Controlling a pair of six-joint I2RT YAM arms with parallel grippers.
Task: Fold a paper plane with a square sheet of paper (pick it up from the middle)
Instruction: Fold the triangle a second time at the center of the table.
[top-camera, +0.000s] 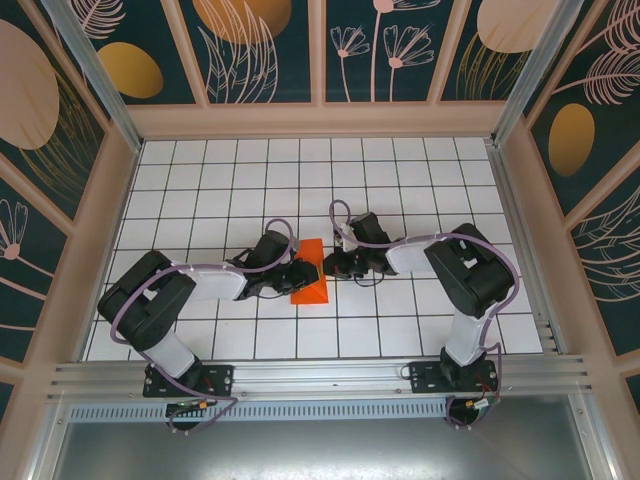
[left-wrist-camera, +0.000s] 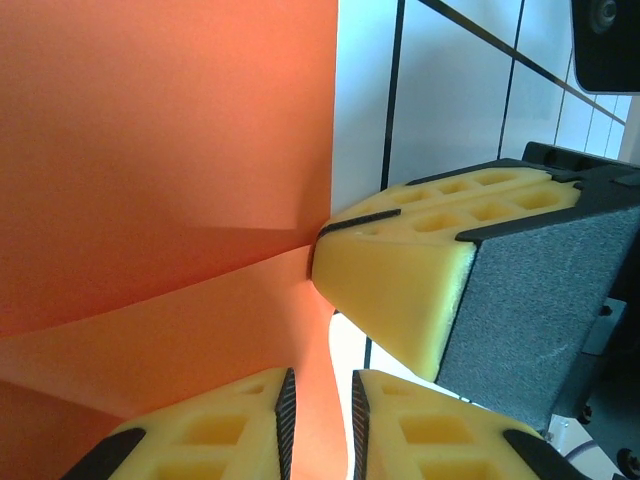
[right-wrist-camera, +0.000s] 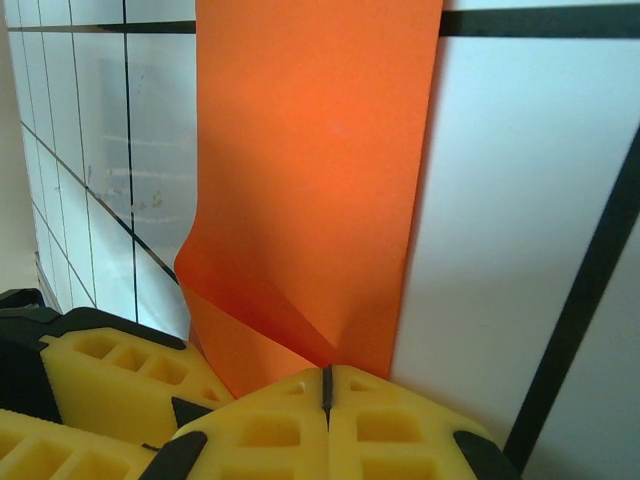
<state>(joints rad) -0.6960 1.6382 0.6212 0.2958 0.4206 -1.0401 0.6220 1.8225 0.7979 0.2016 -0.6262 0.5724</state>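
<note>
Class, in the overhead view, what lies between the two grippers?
The orange paper lies between the left gripper and the right gripper; the top view shows it.

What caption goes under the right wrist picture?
The shut right claw meets the creased orange paper on white tiles.

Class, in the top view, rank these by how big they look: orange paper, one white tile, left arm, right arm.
1. Largest: left arm and right arm, too alike to rank.
2. Next: orange paper, though partly covered.
3. Smallest: one white tile.
</note>
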